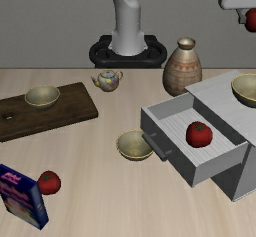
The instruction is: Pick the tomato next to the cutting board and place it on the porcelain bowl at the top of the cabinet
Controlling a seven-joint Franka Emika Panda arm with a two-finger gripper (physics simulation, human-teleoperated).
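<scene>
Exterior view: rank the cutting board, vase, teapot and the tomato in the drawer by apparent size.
1. cutting board
2. vase
3. teapot and tomato in the open drawer look about alike; the tomato sits nearer the camera, so I leave them unranked.

Small teapot [108, 79] sits at the back of the desk [100, 203], and toward the exterior view's right of it a brown ribbed vase [183, 67] stands upright. A cream bowl [42, 97] rests on the cutting board [60, 118]. A second bowl [134, 144] sits on the desk, just beside the open drawer [205, 167]. Inside that drawer lies a red tomato [198, 134]. Down front, a blue box [23, 195] stands upright, with another tomato [49, 182] right beside it.
</scene>
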